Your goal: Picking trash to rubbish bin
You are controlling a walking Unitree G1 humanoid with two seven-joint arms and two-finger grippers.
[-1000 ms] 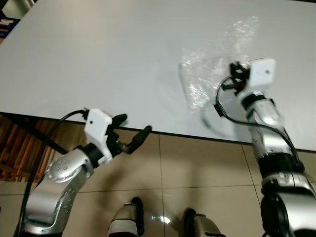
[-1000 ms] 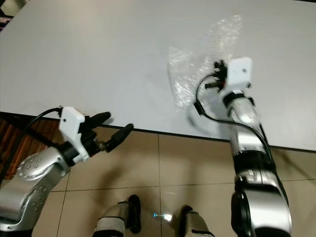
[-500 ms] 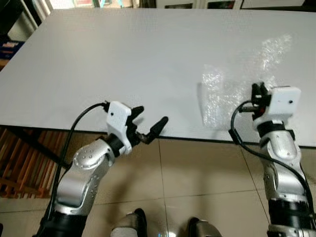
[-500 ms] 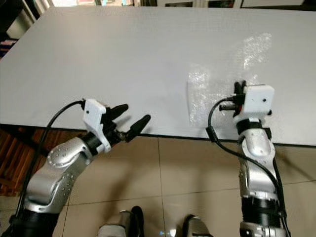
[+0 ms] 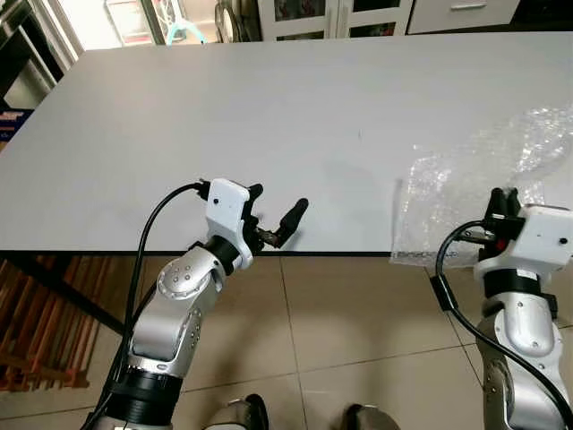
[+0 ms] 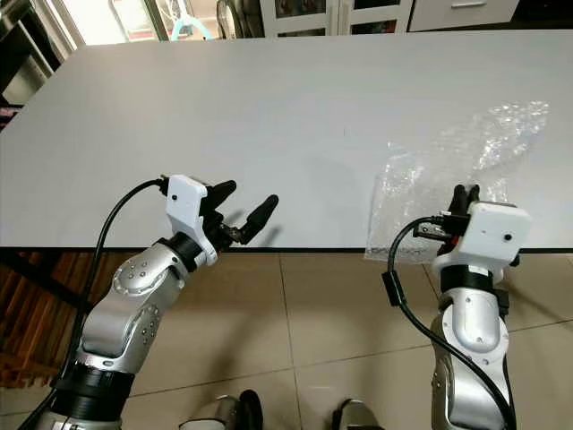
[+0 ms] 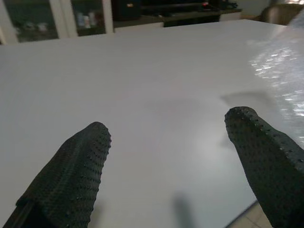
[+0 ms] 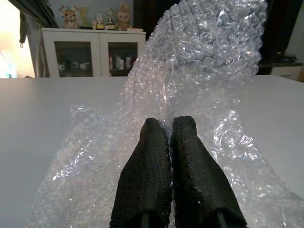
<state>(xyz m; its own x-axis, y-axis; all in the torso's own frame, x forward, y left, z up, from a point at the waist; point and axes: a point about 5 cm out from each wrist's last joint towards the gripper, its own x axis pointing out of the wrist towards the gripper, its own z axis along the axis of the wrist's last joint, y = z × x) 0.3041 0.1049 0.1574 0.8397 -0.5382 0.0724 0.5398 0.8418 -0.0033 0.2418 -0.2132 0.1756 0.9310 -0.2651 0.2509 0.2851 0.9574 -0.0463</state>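
Since a second ago our right gripper (image 8: 170,130) has dragged the bubble wrap (image 6: 439,193) to the desk's (image 5: 179,116) near edge, fingers still pinched on it. Our left gripper (image 6: 246,206) hovers at that edge, fingers apart.

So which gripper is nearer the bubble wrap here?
The right. The right gripper has its jaws shut on the bubble wrap at the table's near edge. The left gripper hovers open over that edge, well off to the wrap's left.

A clear, bubble-dotted plastic wrap sheet (image 6: 448,175) glints on the plain white counter (image 6: 224,107); black, dimple-textured fingers (image 8: 156,180); beige tiled floor (image 6: 313,313).
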